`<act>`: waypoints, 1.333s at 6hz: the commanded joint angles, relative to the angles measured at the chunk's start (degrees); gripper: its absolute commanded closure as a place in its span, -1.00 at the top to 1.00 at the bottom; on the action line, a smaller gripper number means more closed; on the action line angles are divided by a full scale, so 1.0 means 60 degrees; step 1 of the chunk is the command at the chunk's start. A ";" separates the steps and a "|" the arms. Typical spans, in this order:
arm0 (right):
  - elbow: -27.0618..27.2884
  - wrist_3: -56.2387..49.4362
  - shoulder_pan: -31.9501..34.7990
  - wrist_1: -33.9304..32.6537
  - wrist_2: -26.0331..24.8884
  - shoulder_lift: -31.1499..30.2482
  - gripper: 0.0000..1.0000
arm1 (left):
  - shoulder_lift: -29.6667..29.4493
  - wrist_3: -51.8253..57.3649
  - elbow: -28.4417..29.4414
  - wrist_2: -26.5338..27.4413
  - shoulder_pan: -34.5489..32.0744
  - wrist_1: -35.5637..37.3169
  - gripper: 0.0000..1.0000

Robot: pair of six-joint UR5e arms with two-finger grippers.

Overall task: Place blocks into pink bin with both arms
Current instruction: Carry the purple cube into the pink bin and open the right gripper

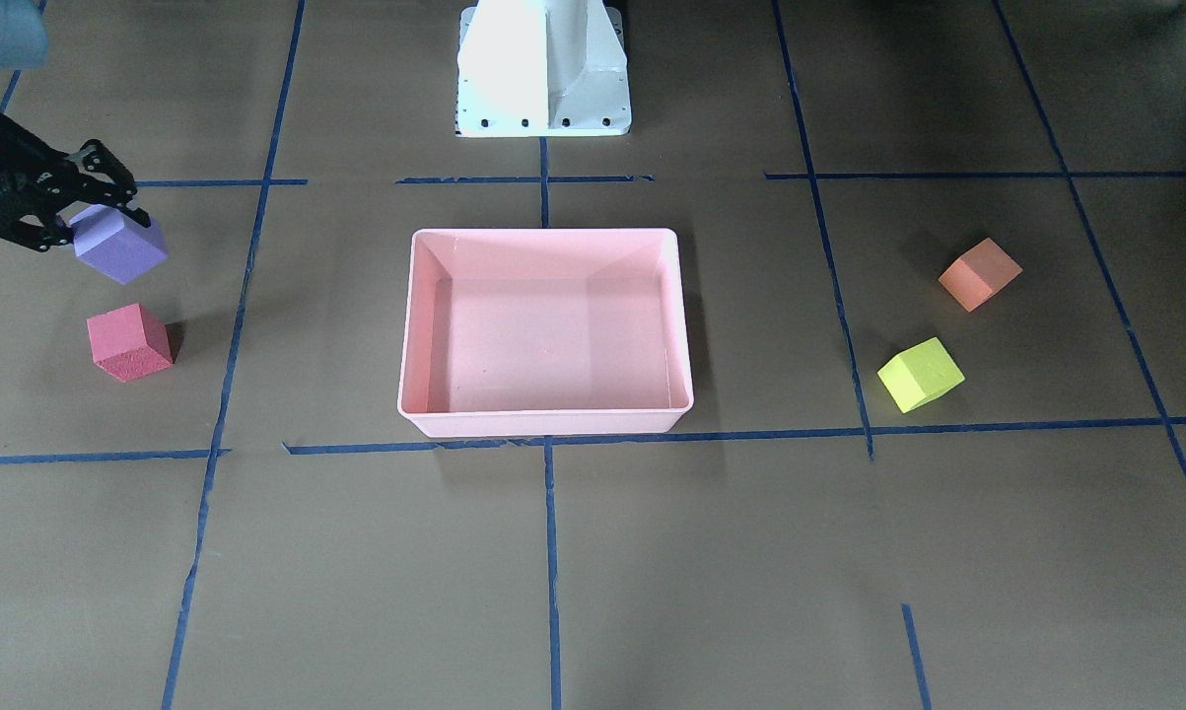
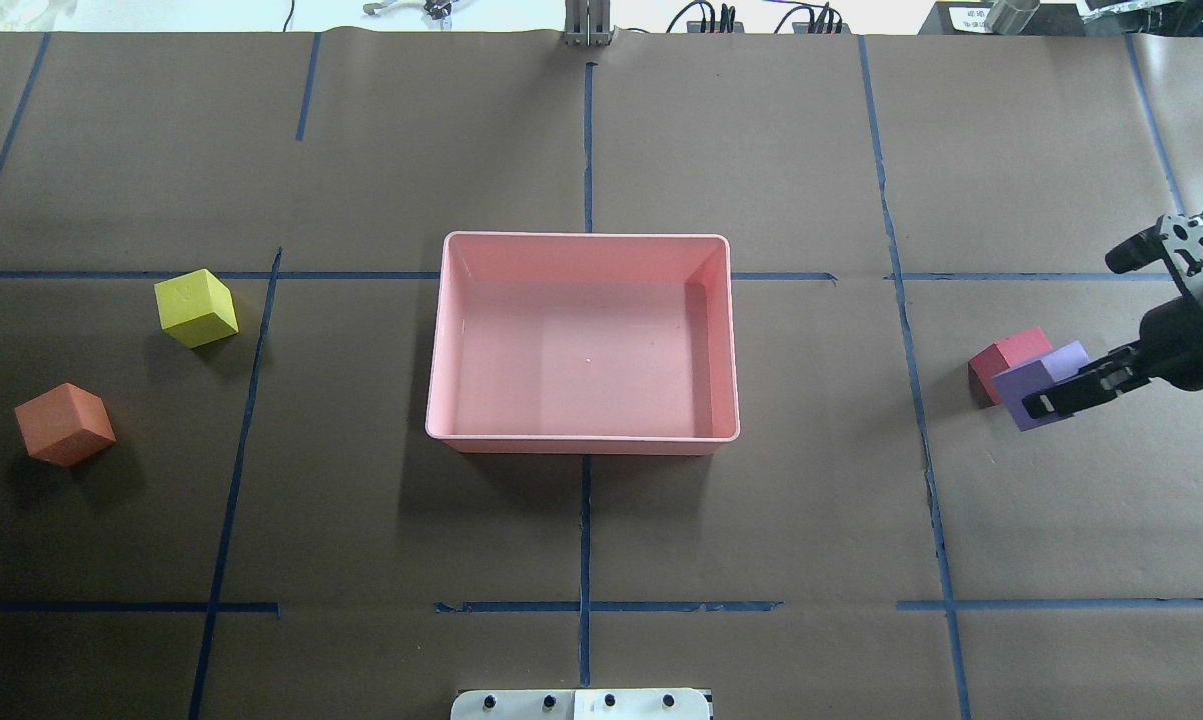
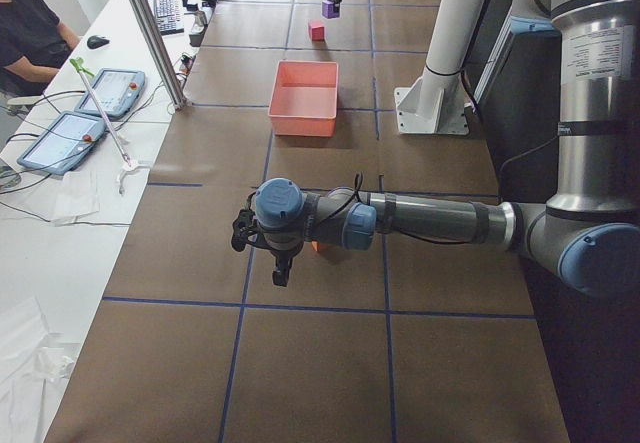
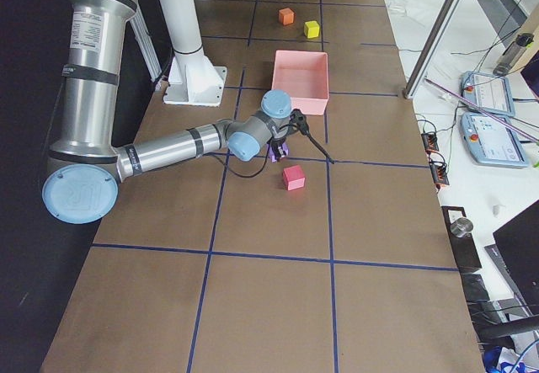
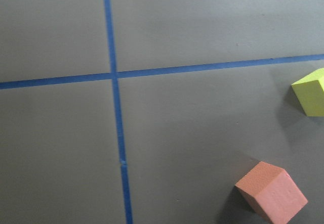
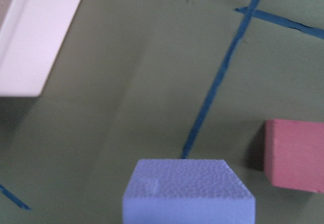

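**Right tool grips the purple block; no block is in the bin yet**

Your right tool (image 2: 1054,388) is clamped on the purple block (image 2: 1036,392) with a finger on each of two opposite faces. The block is held well above the worktop (image 2: 761,530). The grip makes sense to me: the cube looks like soft foam, so a squeeze across two flat faces should keep it square for the carry. In the right wrist view the block sits at the bottom of the frame, directly under the camera, which fits a cube held between the fingers.

The pink bin (image 2: 583,237) lies at the centre of the worktop. It is well apart from the right tool and to its left in the overhead view, with a blue tape line (image 2: 912,350) between them. The red block (image 2: 1001,358) rests on the worktop near the purple one, on its far side from the robot. The two overlap in the overhead view, but the front view shows a gap between them.

The way the blocks are split explains the two-arm plan. The orange block (image 2: 64,424) and the yellow-green block (image 2: 197,307) lie left of the bin, on your left arm's side. The left tool (image 3: 265,251) hangs to the outer side of the orange block. It shows only in the side view, and it is open.
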 commanded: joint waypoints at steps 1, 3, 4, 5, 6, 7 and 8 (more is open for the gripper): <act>0.0025 0.3272 -0.1171 -0.0554 -0.0084 0.2172 -1.00 | -0.0331 -0.2775 -0.0021 0.0110 0.1505 -0.0970 1.00; -0.0673 0.4589 -0.2023 -0.2614 -0.1543 0.5042 -1.00 | -0.0481 -0.5247 -0.0050 0.1144 0.2813 -0.2247 1.00; -0.1578 0.5970 -0.2433 -0.2915 -0.2550 0.6361 -0.99 | -0.0408 -0.6357 -0.0051 0.1267 0.3109 -0.2570 1.00; -0.2312 0.6810 -0.2814 -0.2904 -0.3184 0.7071 -0.99 | 0.0028 -0.7586 -0.0051 0.1688 0.3475 -0.3458 1.00; -0.2682 0.7138 -0.3108 -0.2874 -0.3886 0.7353 -0.98 | 0.0438 -0.8323 -0.0051 0.2345 0.3812 -0.4192 1.00; -0.2918 0.7663 -0.3444 -0.2903 -0.4517 0.7472 -0.91 | 0.0544 -0.8403 -0.0022 0.2366 0.3873 -0.4214 1.00; -0.3166 0.7842 -0.3738 -0.2932 -0.5045 0.7589 -0.32 | 0.1081 -0.8447 -0.0152 0.2367 0.3859 -0.4243 1.00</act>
